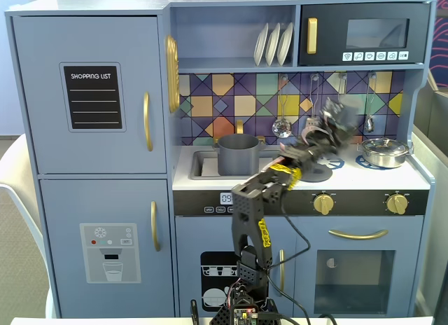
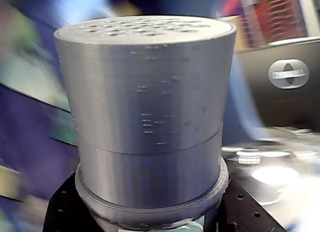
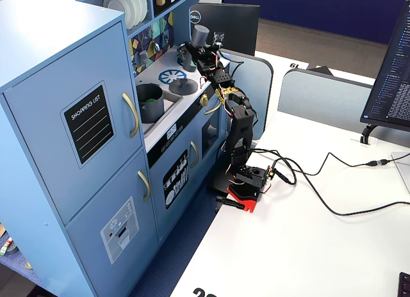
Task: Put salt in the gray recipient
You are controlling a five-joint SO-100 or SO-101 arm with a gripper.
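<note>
Gray salt (image 2: 147, 117) raised over counter; gray recipient (image 1: 239, 155) in sink.

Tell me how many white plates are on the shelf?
3. The white plates stand on edge side by side on the top shelf, left of the microwave. Another could be hidden behind them.

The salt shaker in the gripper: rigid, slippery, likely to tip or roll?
The salt shaker is probably rigid: the wrist view shows fine printed-plastic layer lines, which may add grip. It looks light, held raised by the gripper. Being a tall, slim cylinder, it would likely tip easily and roll if laid down.
</note>
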